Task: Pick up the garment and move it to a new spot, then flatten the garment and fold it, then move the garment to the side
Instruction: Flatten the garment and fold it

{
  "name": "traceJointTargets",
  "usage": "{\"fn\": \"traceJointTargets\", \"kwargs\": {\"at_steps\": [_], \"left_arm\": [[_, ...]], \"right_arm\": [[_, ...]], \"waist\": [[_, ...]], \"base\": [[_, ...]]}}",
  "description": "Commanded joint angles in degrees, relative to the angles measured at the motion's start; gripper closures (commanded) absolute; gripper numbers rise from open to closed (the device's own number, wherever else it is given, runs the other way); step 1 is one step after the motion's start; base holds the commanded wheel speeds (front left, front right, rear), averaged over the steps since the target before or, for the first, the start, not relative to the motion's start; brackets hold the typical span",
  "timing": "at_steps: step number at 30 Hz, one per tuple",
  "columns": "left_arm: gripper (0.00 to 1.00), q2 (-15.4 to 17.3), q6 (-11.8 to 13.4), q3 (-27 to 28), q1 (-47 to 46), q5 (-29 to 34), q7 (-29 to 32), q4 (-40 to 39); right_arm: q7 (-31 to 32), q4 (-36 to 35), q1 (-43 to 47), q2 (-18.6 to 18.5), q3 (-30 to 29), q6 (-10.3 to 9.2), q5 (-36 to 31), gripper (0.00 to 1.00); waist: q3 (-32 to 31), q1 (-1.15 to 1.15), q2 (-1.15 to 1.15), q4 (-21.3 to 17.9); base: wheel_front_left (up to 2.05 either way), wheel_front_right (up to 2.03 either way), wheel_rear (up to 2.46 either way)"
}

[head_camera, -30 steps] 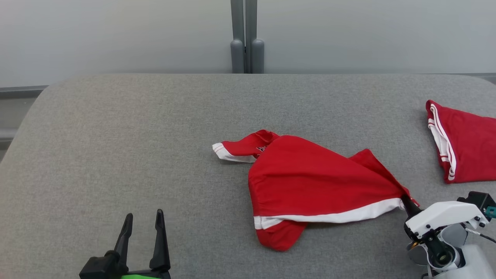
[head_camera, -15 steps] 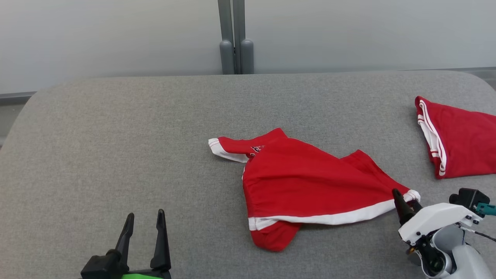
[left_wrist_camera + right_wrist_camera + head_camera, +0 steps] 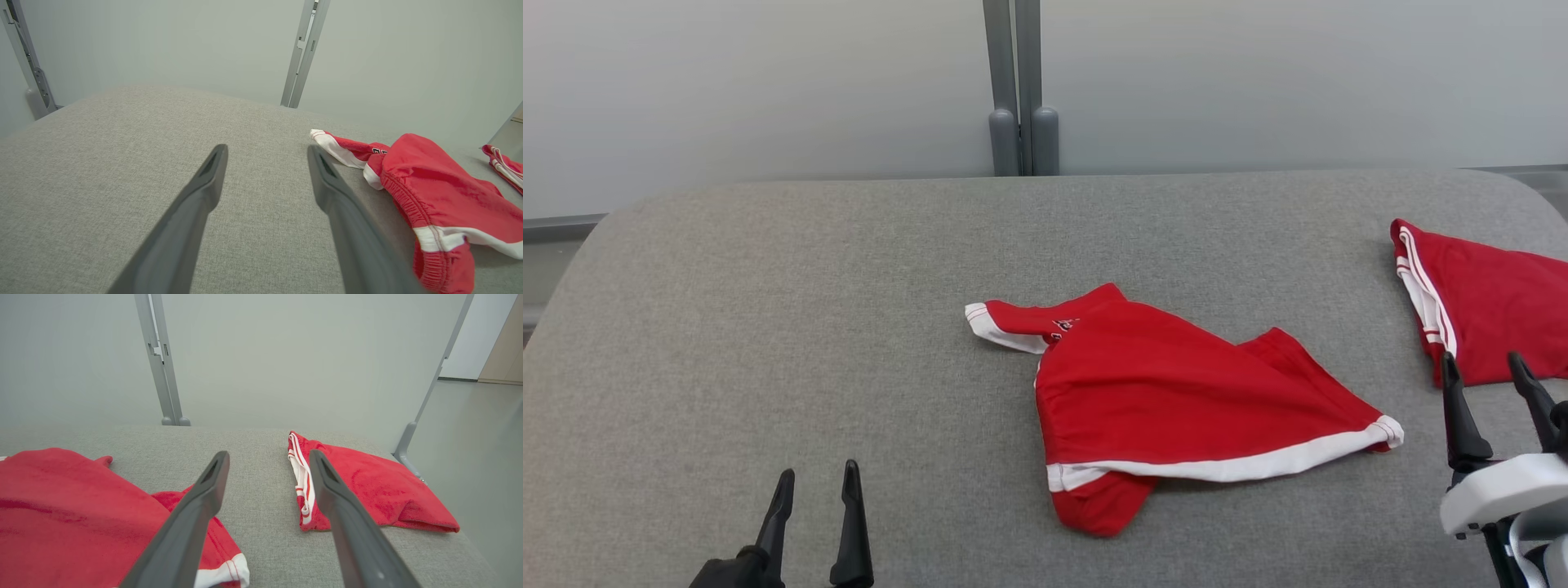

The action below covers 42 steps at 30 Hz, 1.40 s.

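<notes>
The garment (image 3: 1176, 400), red shorts with white trim, lies crumpled in the middle of the grey padded table (image 3: 768, 310). It also shows at the right of the left wrist view (image 3: 441, 192) and at the lower left of the right wrist view (image 3: 73, 514). My right gripper (image 3: 1486, 367) stands open with nothing between its fingers, just right of the garment's white-trimmed corner and apart from it. My left gripper (image 3: 817, 482) is open and empty near the table's front edge, well left of the garment.
A second red piece with white stripes (image 3: 1486, 294) lies folded at the table's right edge, also seen ahead of my right fingers (image 3: 367, 486). A grey post (image 3: 1017, 90) rises behind the table against a pale wall. Bare padding spreads left of the garment.
My right gripper opened and let go of the garment's corner, then drew back to the right. The corner dropped flat onto the table. The head camera shifted slightly.
</notes>
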Motion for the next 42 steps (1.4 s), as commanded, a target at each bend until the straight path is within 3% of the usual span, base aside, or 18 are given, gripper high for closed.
{"fn": "traceJointTargets", "kwargs": {"at_steps": [1, 6, 11, 22, 42], "left_arm": [[0.0, 0.1, -0.2, 0.3, 0.8, 0.3, 0.0, -0.1], [0.0, 0.1, -0.4, 0.8, 1.5, 0.7, 0.0, 0.0], [0.0, 0.1, -0.8, 1.4, 2.2, 0.9, 0.0, 0.4], [0.0, 0.1, -0.9, 1.0, 1.2, 1.1, 0.0, 0.6], [0.0, 0.1, -2.3, 2.0, 2.0, 3.4, 0.0, 2.2]], "right_arm": [[-2.0, -1.2, 1.7, -1.1, 0.4, -0.04, -3.2, 0.0], [-4.8, -3.5, 5.0, 0.0, 0.7, -0.06, -7.8, 0.0], [-4.9, -8.3, 8.7, 1.1, 2.3, -0.07, -7.2, 0.0], [-4.9, -9.5, 10.4, 3.8, 1.1, -0.06, -9.0, 0.0], [-4.9, -9.3, 9.2, 2.8, 1.7, -0.06, -9.2, 0.0]], "waist": [[-0.1, 0.0, 0.0, 0.0], [-0.4, 0.0, 0.0, 0.0], [-0.3, 0.0, 0.0, 0.0], [0.2, 0.0, 0.0, 0.5], [-0.1, 0.0, 0.0, 0.4]], "base": [[0.0, 0.0, 0.0], [0.0, 0.0, 0.0], [0.0, 0.0, 0.0], [0.0, 0.0, 0.0], [0.0, 0.0, 0.0]]}}
